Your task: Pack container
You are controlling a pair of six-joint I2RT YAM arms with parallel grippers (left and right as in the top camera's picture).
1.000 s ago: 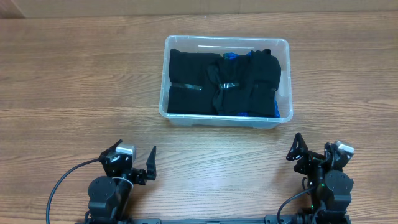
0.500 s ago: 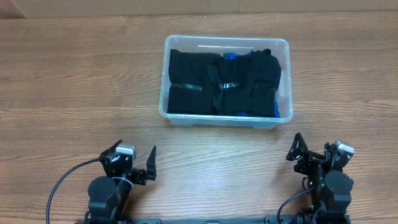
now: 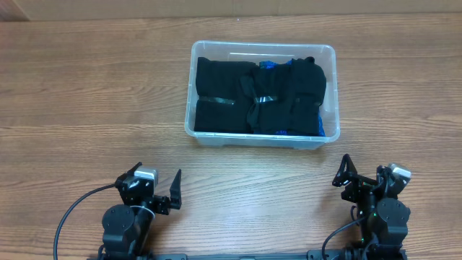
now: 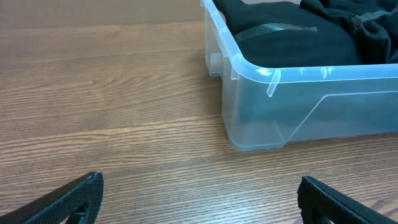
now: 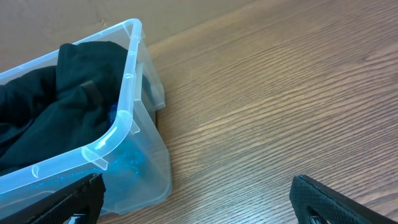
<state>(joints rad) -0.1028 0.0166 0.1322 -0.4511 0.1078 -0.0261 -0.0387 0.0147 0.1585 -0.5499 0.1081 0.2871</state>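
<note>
The clear plastic container stands at the back middle of the wooden table, filled with black folded clothes and a bit of blue fabric. It also shows in the left wrist view and the right wrist view. My left gripper is open and empty near the front left edge, well short of the container. My right gripper is open and empty near the front right edge. The left fingers and the right fingers frame bare table.
The wooden table spreads bare to the left and right of the container. Black cables run from both arm bases at the front edge.
</note>
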